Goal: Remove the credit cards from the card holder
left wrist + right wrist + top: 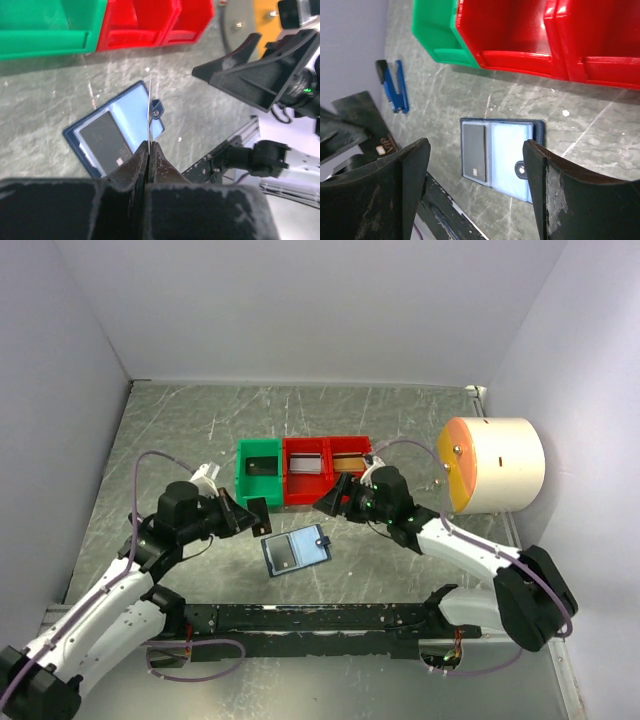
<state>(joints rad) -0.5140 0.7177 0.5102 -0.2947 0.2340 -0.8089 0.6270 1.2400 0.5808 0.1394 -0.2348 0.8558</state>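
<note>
The card holder (297, 552) lies open on the table between the arms, its snap tab (157, 109) on the right edge. A dark credit card (104, 141) sits in its left pocket; the right pocket (509, 150) looks light blue. My left gripper (148, 145) is shut on a thin card (150, 107) seen edge-on, held above the holder. From above that card (260, 516) looks dark. My right gripper (476, 145) hangs open over the holder (538, 131) with nothing between its fingers, just in front of the bins (328, 500).
A green bin (245, 485) and two red bins (298, 490) (352, 446) stand behind the holder, each with a card inside. A white drum with an orange face (495, 465) stands at the right. A small blue object (395, 87) lies left of the green bin.
</note>
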